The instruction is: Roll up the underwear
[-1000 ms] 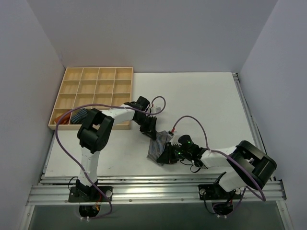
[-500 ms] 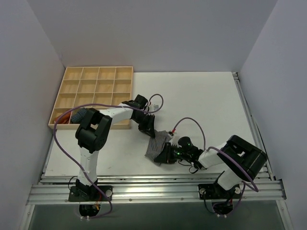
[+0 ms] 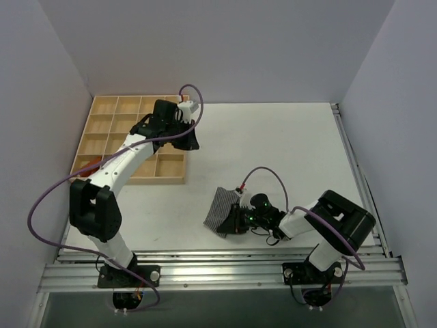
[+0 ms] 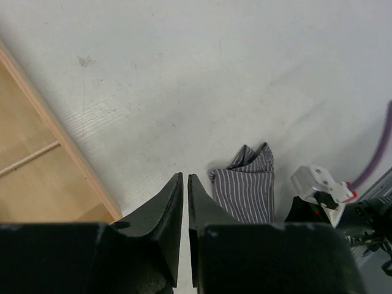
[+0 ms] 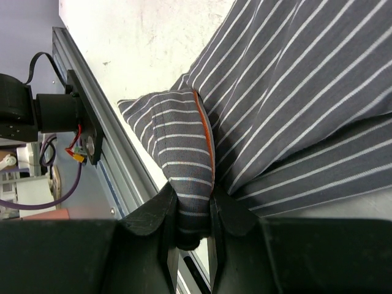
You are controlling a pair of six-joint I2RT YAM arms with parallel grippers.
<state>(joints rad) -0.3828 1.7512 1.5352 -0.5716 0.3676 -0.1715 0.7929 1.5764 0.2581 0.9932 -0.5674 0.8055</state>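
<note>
We are pinching the limp, light underwear (image 5: 288, 92) by its folded edge with the right gripper (image 5: 195, 226), the left gripper (image 4: 185, 202) idling empty, jaws nearly together.

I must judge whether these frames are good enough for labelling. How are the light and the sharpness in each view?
Top external: soft even light, no glare; the stripes on the underwear just show. Left wrist: the table is sharp, the left gripper dark and featureless, the purple cable blurred. Right wrist: stripes crisp, the right gripper in shade.
</note>
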